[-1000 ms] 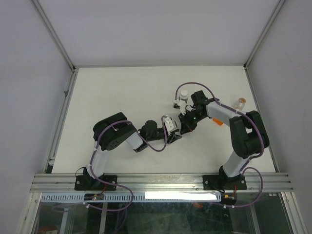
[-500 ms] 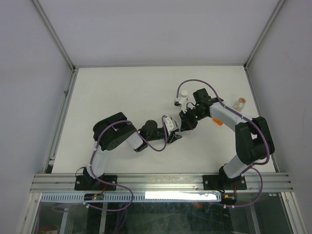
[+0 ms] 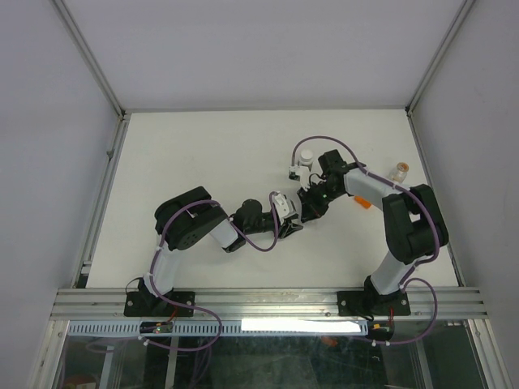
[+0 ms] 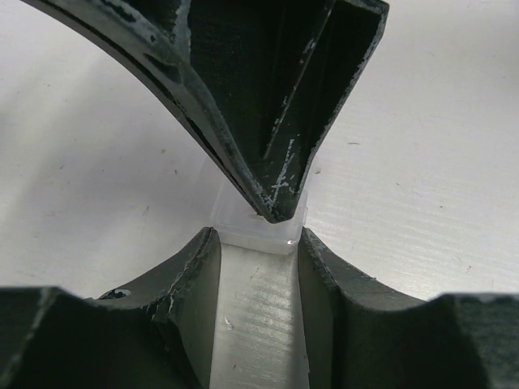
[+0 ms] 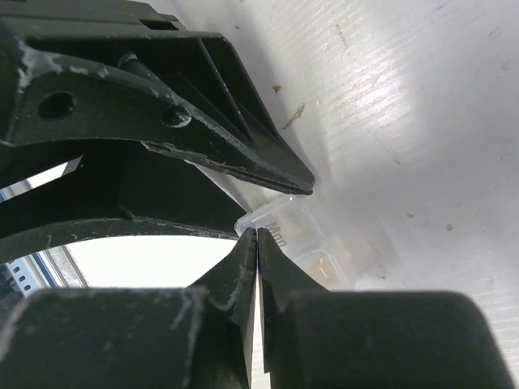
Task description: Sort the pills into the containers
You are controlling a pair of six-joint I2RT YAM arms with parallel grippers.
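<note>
The flat transparent two-cell box [image 4: 258, 243] sits between the fingers of my left gripper [image 4: 259, 237], which is shut on its sides low over the table. My right gripper [image 5: 257, 235] is shut, and its tips touch the box [image 5: 298, 237] at its near corner, pointing down onto it. In the top view both grippers meet at the table's middle, left [image 3: 293, 227] and right [image 3: 309, 212]. The tan-tinted vial [image 3: 399, 171] stands upright at the far right, apart from both arms. One cell of the box shows something tan; no pills show plainly.
A white bottle [image 3: 305, 156] stands just beyond the right wrist. A small orange piece [image 3: 365, 203] lies beside the right forearm. Metal frame rails [image 3: 105, 170] border the table on the left and right.
The right arm's elbow swung out to the right half a second ago and is back where it was. Its shut tips stay at the box. The left arm has not moved.
</note>
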